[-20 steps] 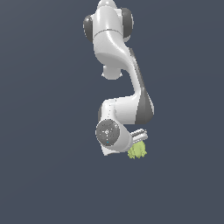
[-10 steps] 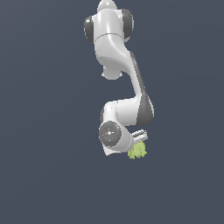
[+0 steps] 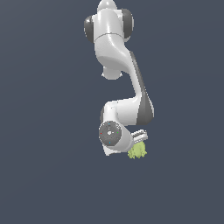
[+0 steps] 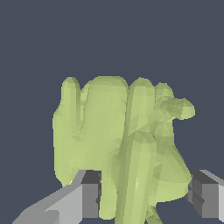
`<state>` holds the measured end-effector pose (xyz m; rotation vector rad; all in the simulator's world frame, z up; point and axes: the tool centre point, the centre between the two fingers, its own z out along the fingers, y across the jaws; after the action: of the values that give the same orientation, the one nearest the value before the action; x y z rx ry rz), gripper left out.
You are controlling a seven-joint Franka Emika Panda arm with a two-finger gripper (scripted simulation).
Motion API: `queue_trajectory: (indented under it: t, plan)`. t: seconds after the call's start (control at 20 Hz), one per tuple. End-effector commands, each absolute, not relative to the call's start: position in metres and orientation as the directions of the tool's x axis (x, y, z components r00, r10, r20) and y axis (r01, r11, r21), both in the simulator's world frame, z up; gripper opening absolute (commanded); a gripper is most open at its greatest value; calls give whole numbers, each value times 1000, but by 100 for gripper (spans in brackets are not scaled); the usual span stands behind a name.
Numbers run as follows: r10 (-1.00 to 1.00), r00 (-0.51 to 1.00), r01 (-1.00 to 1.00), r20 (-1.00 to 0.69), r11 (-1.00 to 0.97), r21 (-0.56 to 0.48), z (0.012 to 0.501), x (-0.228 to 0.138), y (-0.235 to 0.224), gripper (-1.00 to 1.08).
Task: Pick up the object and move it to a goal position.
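The yellow-green ridged object (image 3: 137, 151) sits between the fingers of the gripper (image 3: 139, 146), which in the wrist view bracket it on both sides (image 4: 90, 194), so the gripper appears closed on it. By that evidence the grasp looks done. No goal marker shows in either view, so how much of the carry is left cannot be judged.

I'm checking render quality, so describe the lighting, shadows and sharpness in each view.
Exterior view: flat, even light on a plain dark grey backdrop, no cast shadows; the arm has soft shading and the lump is small but sharp. Wrist view: the lump fills the middle and lower part of the frame, faceted and matte, no glare or blur; the tool is cropped at the edge.
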<state>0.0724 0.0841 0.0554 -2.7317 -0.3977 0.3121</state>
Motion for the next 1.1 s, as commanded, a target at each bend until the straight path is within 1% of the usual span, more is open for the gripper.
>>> queue_trajectory:
  t: [0.0, 0.35, 1.05]
  plan:
    - [312, 936, 233, -162, -895, -381, 60, 73, 85, -100]
    - [313, 936, 233, -162, -895, -380, 98, 71, 95, -100]
    - [314, 935, 235, -163, -895, -379, 239, 69, 130, -100]
